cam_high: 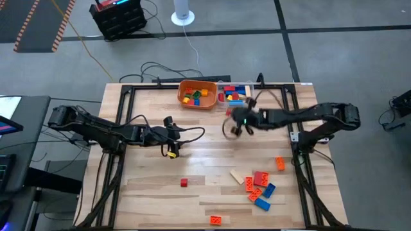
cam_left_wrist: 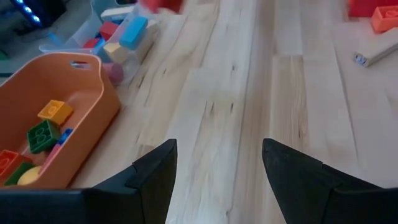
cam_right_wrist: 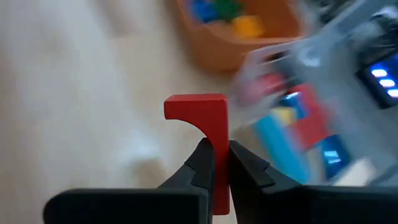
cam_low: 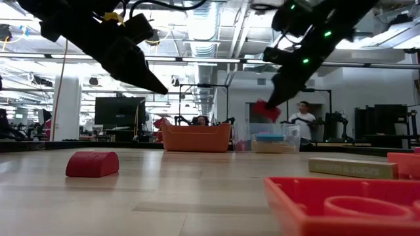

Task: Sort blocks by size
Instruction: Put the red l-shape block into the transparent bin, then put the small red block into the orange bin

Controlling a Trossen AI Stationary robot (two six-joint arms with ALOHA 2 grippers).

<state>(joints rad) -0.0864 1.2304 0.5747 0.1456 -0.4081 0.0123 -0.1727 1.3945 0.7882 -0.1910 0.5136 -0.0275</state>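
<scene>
- While my right gripper (cam_right_wrist: 221, 163) hangs in the air just short of the clear container (cam_high: 234, 94), its jaws are clamped on a red block (cam_right_wrist: 208, 124), pinching the thin lower part so the wider top sticks up past my fingertips.
- My left gripper (cam_left_wrist: 217, 163) waits with its jaws apart and nothing between them, above bare wood, well to the side of the clear container and nearer the orange bowl (cam_high: 197, 94).
- Beside the clear container, the orange bowl holds small green, yellow, red and blue blocks; the container itself holds longer red, blue and tan ones.
- Well away from the clear container, towards the near edge of the table (cam_high: 148, 186), a cluster of loose blocks (cam_high: 258, 187) lies unsorted, with a lone red piece (cam_high: 183, 183) and an orange one (cam_high: 216, 220) further off.
- To do this step well, I judge I should carry the red block fully over the container's rim, centre it above a gap, lower it, and only then let go.
- My grip is narrow, so I should move smoothly to keep the block from twisting.
</scene>
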